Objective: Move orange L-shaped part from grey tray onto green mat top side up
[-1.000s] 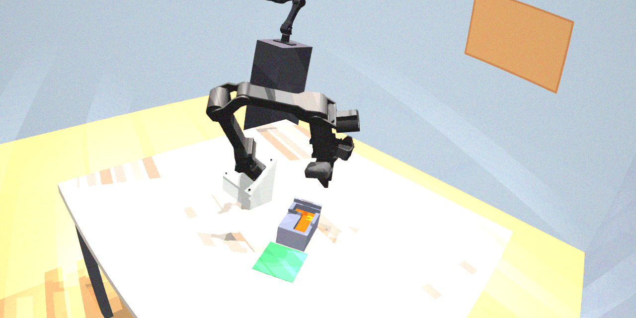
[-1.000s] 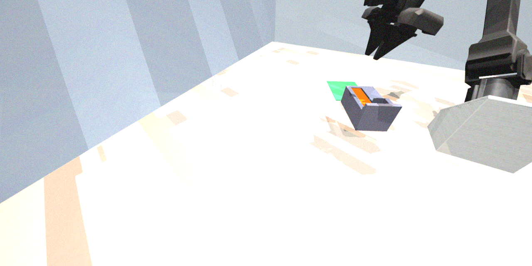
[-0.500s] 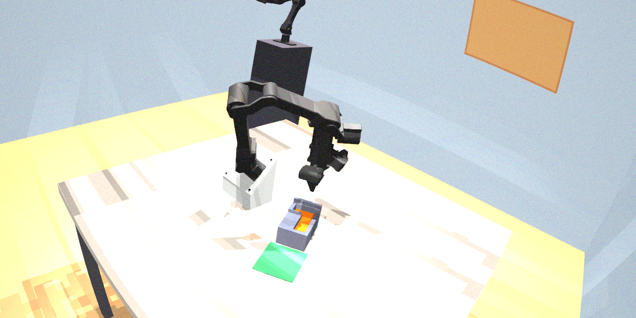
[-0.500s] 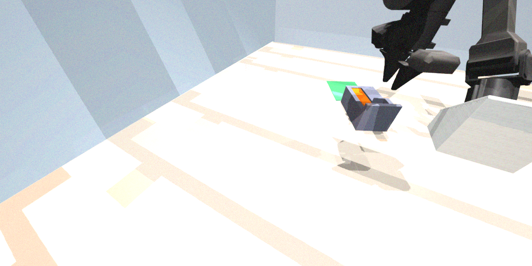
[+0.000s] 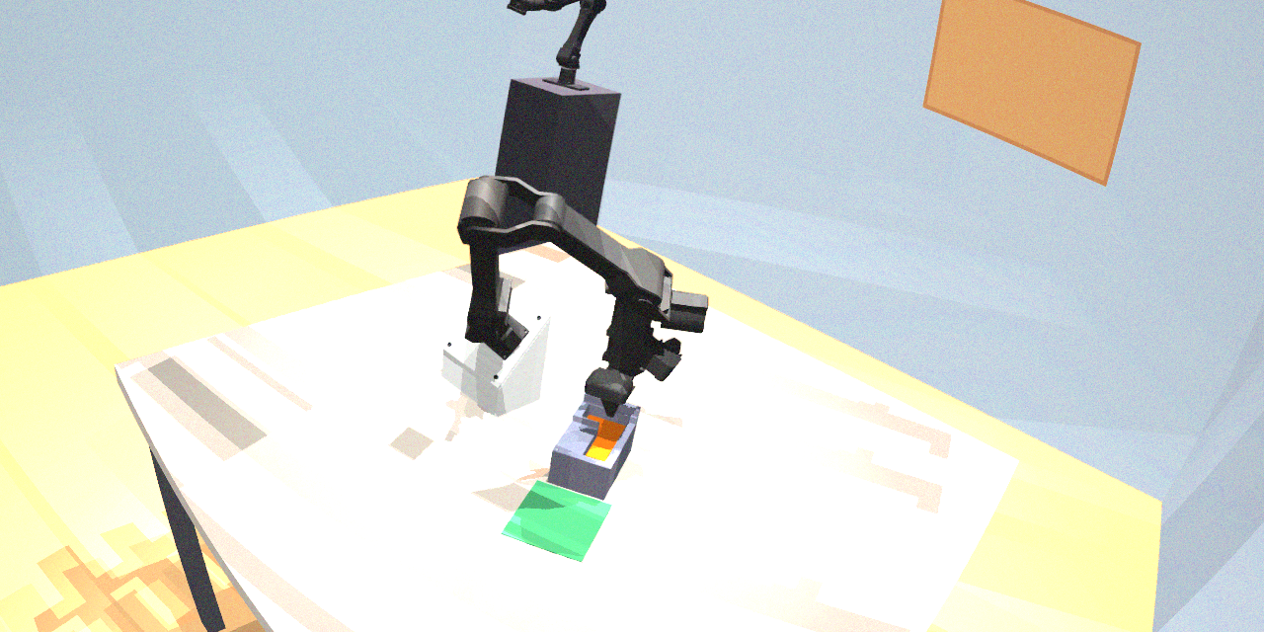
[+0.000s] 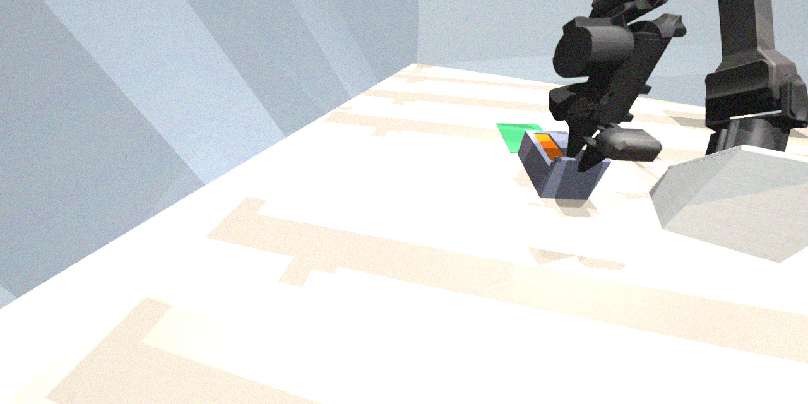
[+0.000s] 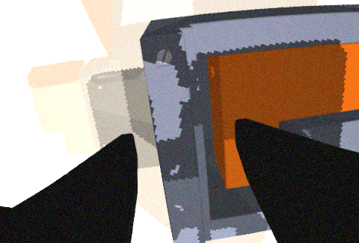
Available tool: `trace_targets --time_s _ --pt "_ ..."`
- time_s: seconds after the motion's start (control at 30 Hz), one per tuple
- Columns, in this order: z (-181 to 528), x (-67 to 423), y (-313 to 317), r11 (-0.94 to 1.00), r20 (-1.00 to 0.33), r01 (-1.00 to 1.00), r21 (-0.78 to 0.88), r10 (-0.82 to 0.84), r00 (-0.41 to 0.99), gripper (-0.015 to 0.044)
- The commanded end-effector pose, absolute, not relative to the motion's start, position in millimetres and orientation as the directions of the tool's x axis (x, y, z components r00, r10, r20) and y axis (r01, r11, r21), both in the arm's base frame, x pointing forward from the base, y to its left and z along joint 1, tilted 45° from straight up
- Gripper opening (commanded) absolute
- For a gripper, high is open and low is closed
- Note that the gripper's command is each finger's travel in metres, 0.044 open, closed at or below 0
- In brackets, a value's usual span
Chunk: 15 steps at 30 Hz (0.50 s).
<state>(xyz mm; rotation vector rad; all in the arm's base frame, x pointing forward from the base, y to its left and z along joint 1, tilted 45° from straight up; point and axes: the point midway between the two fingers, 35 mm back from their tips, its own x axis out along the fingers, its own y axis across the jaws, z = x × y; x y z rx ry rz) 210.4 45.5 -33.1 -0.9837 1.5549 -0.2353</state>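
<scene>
Orange L-shaped part [image 5: 601,440] lies in grey tray [image 5: 570,467] — beside green mat [image 5: 557,521].

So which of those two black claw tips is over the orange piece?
The right-hand fingertip in the wrist view overlaps the orange part; the other fingertip hangs outside the grey tray, over the table.
</scene>
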Motion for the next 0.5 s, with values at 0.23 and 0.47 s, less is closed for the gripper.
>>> trace_targets --time_s 0.23,0.47 --pt "-42 210 35 0.614 -0.715 -0.452 -0.647 -0.695 0.078 0.0180" --pt "-50 211 27 0.614 -0.714 -0.452 -0.647 -0.695 0.078 0.0180"
